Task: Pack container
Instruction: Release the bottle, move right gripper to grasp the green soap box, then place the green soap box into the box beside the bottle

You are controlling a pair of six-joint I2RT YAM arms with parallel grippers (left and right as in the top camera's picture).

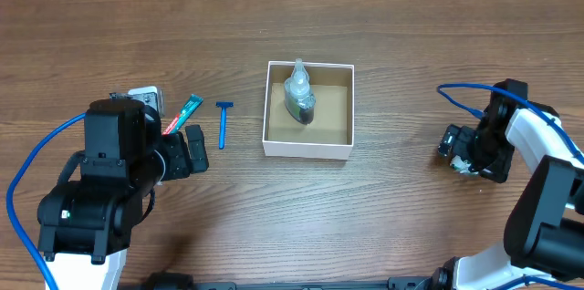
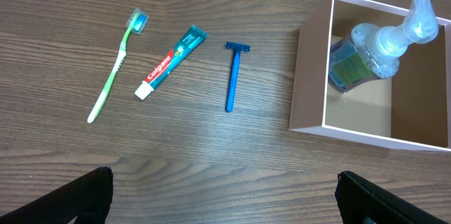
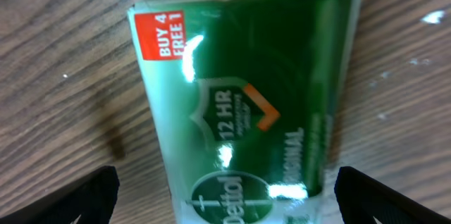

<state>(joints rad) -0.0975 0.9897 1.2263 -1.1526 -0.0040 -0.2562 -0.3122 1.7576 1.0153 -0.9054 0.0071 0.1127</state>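
My right pincer [image 3: 224, 189] hangs spread above the soap [image 3: 246, 104], whose long axis runs up-frame between my fingers. Overhead, the box [image 1: 307, 150] sits mid-frame, well to the left. My left pincer [image 2: 224, 192] is spread too.

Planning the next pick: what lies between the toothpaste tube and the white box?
Only the blue razor, touching neither the tube nor the box; clearest in left wrist view.

Inside container [image 1: 308, 150], bottle [image 1: 299, 100] leaves room alongside.
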